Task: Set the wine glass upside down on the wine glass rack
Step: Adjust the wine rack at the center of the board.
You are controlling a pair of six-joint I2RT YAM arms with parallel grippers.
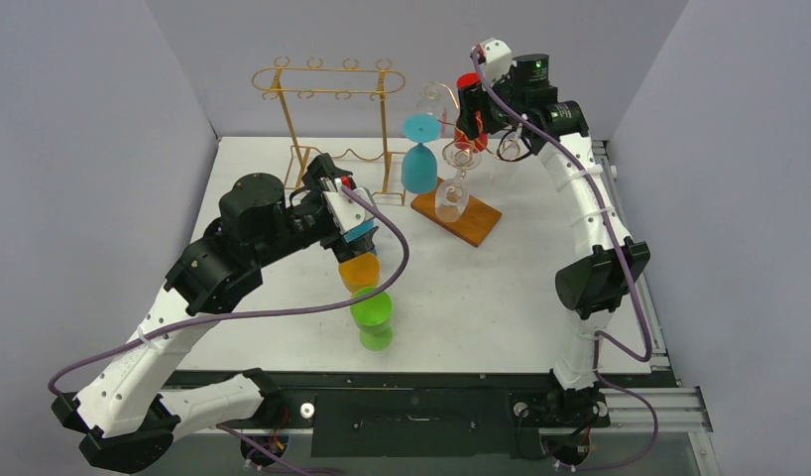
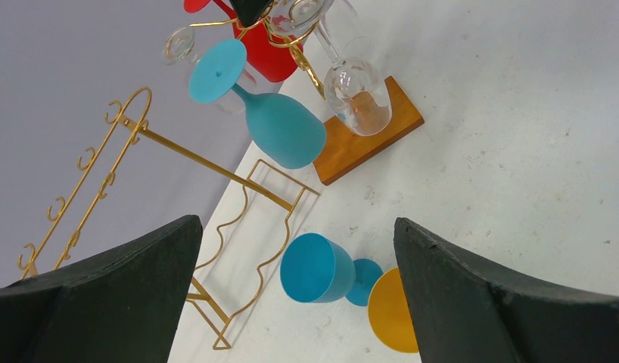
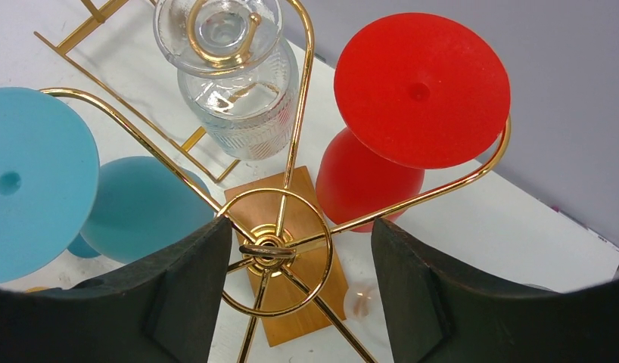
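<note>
Black fingers (image 3: 178,302) of the right gripper (image 3: 300,234) are standing apart, gripping nothing, with the gold hub of the wine glass rack (image 3: 270,251) showing between them. Just beyond the right finger, the red wine glass (image 3: 420,91) is hanging upside down on a rack arm. The left gripper (image 2: 297,227) (spread wide, empty) is hovering over a blue glass (image 2: 314,268) between its fingers.

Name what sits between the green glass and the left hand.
The orange glass sits between the green glass and the left hand; the top view shows it.
</note>
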